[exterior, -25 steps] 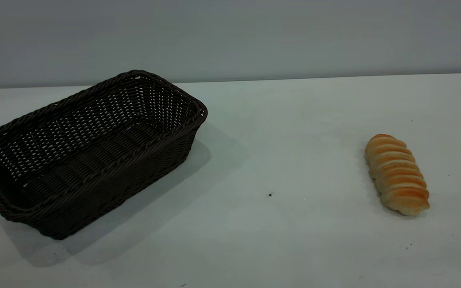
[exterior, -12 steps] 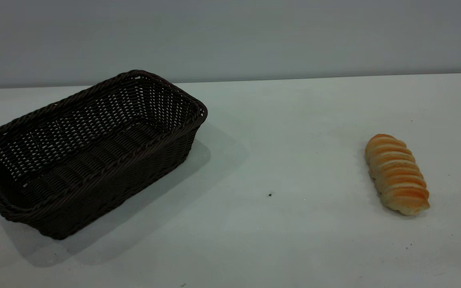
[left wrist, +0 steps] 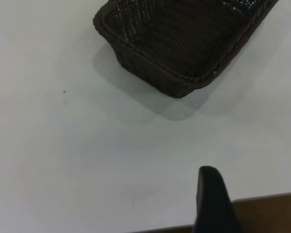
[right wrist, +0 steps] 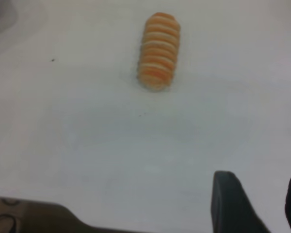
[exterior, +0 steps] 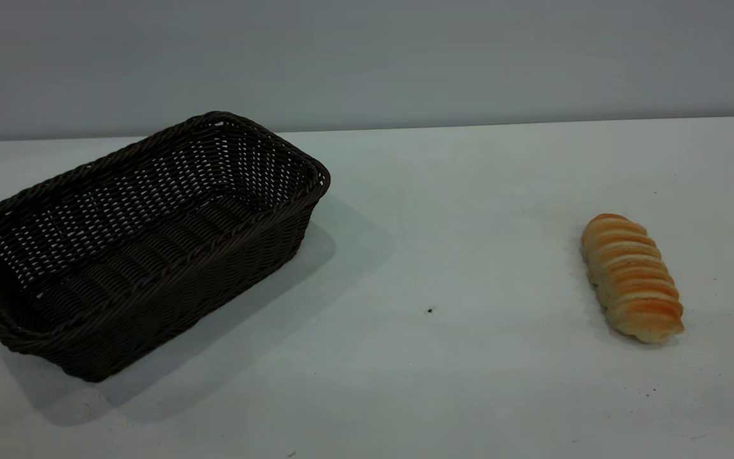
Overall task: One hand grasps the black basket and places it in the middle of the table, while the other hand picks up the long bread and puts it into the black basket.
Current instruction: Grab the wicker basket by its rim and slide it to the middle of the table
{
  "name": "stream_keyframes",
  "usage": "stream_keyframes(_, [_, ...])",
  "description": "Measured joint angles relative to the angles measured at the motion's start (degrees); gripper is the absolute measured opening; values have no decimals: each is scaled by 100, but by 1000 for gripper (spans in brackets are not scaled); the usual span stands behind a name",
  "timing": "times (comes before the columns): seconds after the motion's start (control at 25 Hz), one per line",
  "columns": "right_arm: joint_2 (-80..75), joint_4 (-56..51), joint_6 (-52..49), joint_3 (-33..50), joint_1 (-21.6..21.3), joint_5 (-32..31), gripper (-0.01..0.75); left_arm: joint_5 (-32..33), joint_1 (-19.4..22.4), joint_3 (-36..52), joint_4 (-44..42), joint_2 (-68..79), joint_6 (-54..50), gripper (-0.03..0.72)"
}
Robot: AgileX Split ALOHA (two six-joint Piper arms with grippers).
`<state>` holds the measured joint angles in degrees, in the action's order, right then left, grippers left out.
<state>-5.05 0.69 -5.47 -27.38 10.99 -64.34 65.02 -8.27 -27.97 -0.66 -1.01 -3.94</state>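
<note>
The basket [exterior: 141, 245] sits at the left of the table [exterior: 443, 210], a long rectangular tub of dark brown-black wicker with a braided rim, open-weave flaring sides and a tighter woven floor, set at an angle with one short end toward the back wall; we see nothing in it. In the left wrist view we catch one end of the basket [left wrist: 184, 43] and its shadow on the tabletop. The bread [exterior: 632, 277] lies well apart at the right, flat on the table, a small golden-orange loaf with pale cross ridges and rounded ends. We see the same loaf [right wrist: 159, 51] alone on bare white surface in the right wrist view. The table is plain white-grey and matte with a few tiny dark specks. Left gripper [left wrist: 214, 201]: only one curved black finger shows, near the table edge, so we cannot tell its spread. Right gripper [right wrist: 259, 201]: two black fingers stand apart with table visible between, clamping nothing, off from the bread.
</note>
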Motion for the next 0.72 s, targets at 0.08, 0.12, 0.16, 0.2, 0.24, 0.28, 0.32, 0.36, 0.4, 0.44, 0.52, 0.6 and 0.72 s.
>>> stream_keyframes(0.08, [0,-7,0,0,44,0,257,0,0,0,-27,128,-25,488])
stream_keyframes(0.12, [0,-14,0,0,51,0,257,-2,0,0,-27,255,-23,489])
stream_keyframes(0.16, [0,-20,0,0,51,0,257,-24,0,-10,-33,383,-26,489])
stream_keyframes(0.2, [0,-20,0,0,51,0,257,-82,0,-33,-33,550,-33,489])
stream_keyframes(0.24, [0,-20,0,0,51,0,257,-184,0,-62,-40,726,-44,489])
stream_keyframes(0.28, [0,-20,0,0,51,0,257,-366,0,-75,-52,880,-79,489])
stream_keyframes(0.32, [0,-22,0,0,51,0,257,-570,0,-83,-60,1081,-177,489])
stream_keyframes(0.36, [0,-27,0,0,51,0,257,-775,0,-95,-66,1308,-343,489])
stream_keyframes(0.4, [0,-29,0,0,51,0,257,-946,0,-101,-85,1561,-523,489])
stream_keyframes(0.44, [0,-34,0,0,51,0,257,-1142,0,-101,-118,1792,-778,489])
stream_keyframes(0.52, [0,-34,-12,0,51,13,257,-1487,0,-101,-300,2400,-1371,489])
stream_keyframes(0.6, [0,-21,-87,-20,51,55,257,-1857,0,-101,-604,2998,-1853,489])
stream_keyframes(0.72, [-163,53,-317,-105,51,181,257,-2351,0,-101,-1187,3936,-2434,489])
